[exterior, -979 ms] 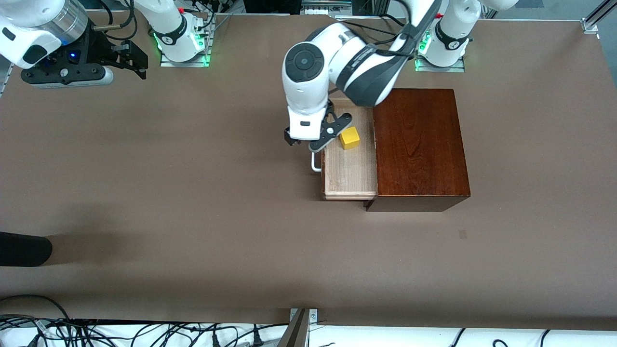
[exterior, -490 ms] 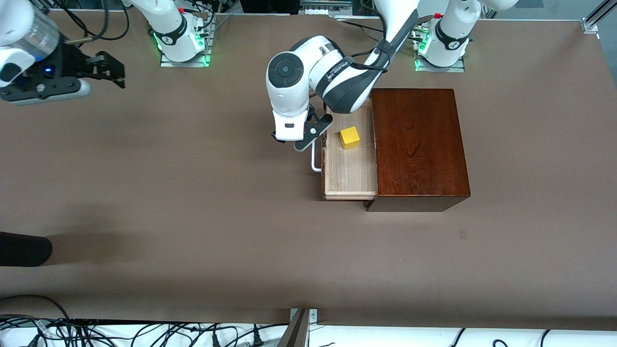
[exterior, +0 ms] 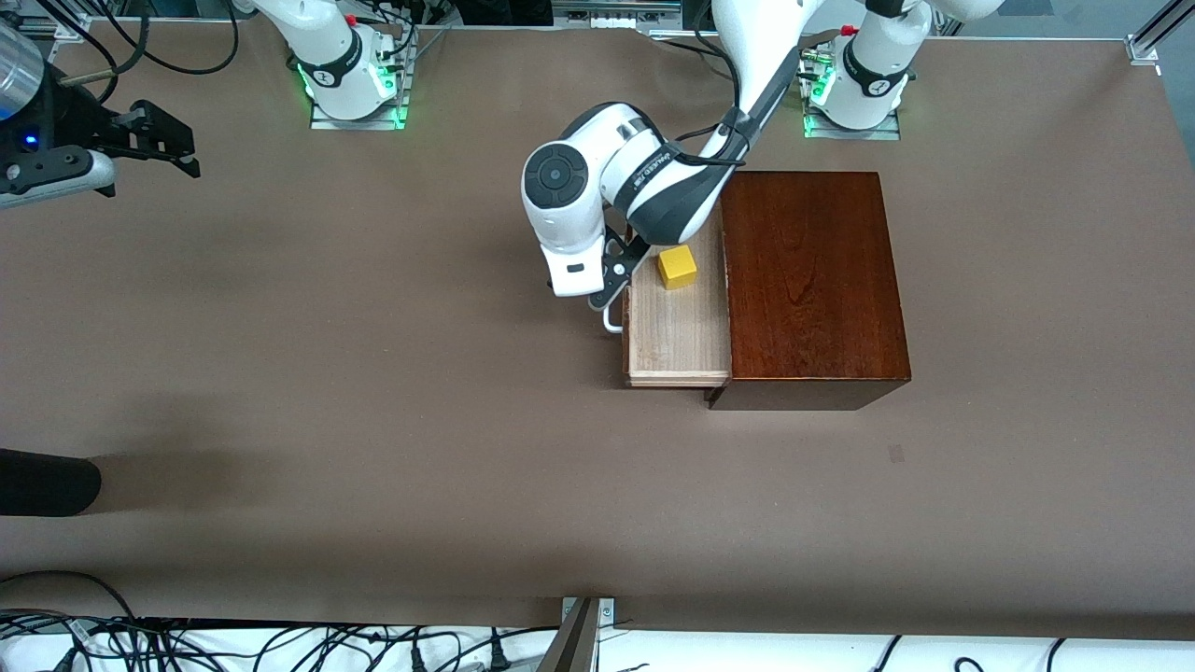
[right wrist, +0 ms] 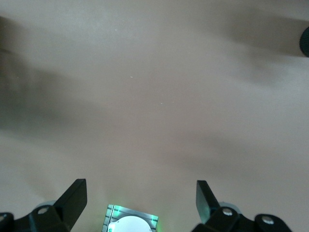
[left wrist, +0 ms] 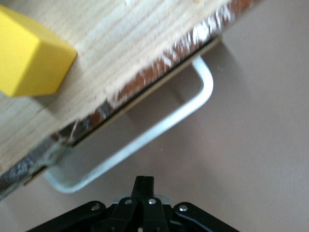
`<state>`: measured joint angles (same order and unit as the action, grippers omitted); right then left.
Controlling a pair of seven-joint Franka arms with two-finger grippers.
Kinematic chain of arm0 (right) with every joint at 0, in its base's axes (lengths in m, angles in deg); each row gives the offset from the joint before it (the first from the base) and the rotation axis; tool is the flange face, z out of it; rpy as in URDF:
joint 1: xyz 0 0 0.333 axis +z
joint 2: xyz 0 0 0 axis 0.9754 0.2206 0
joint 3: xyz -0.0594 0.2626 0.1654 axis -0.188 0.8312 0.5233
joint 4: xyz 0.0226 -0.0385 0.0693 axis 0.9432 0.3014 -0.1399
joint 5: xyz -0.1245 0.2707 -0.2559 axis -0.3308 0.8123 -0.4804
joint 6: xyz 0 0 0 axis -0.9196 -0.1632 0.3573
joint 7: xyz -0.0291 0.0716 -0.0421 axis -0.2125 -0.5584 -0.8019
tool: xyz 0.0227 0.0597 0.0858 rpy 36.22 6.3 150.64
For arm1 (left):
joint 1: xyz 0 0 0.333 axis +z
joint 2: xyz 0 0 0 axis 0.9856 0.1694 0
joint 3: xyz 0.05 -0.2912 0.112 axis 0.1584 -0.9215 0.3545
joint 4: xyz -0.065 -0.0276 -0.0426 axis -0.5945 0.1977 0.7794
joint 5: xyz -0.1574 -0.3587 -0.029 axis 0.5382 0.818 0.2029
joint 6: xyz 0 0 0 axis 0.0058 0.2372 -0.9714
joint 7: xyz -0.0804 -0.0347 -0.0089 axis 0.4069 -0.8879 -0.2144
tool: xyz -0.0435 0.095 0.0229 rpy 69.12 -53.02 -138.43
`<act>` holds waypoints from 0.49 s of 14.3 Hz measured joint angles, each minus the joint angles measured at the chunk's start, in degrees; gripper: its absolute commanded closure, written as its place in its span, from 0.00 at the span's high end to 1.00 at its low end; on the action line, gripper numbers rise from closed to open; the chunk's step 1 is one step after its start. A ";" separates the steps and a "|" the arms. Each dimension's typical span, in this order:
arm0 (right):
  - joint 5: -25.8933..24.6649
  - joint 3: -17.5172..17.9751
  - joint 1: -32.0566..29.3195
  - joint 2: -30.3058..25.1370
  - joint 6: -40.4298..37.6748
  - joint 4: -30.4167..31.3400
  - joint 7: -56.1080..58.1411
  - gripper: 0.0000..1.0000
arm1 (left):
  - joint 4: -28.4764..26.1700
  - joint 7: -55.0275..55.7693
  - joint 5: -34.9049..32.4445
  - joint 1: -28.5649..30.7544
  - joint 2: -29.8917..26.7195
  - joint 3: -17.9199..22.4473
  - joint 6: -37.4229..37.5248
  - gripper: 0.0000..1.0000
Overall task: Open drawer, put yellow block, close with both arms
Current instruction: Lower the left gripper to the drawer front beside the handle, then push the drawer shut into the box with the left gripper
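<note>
Yellow block (exterior: 677,267) in open drawer (exterior: 678,327), handle (left wrist: 145,140) unobstructed

A wide, matte brown tabletop (exterior: 373,392) carried the scene. A glossy dark mahogany rectangular box (exterior: 812,280) rested on it toward the left arm's end. The two white robot arm bases (exterior: 350,79) stood bolted along its edge farthest from the front camera. A dark rounded object (exterior: 47,481) lay at the right arm's end, nearer that camera.
</note>
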<state>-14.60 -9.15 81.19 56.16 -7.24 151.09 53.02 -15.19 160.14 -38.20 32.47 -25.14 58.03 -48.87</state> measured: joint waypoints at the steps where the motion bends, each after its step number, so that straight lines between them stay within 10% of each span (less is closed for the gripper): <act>1: 0.00 -0.20 -0.04 0.00 0.27 0.16 0.10 1.00 | -0.06 0.19 -0.82 0.19 0.07 0.28 0.15 0.00; 7: -0.22 -0.06 -0.01 1.16 1.19 0.15 -0.93 1.00 | -0.09 0.69 -3.09 0.34 0.22 0.13 0.20 0.00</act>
<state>-14.82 -9.21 81.18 57.32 -6.05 151.24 52.09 -15.28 160.83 -41.29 32.80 -24.92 58.16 -48.66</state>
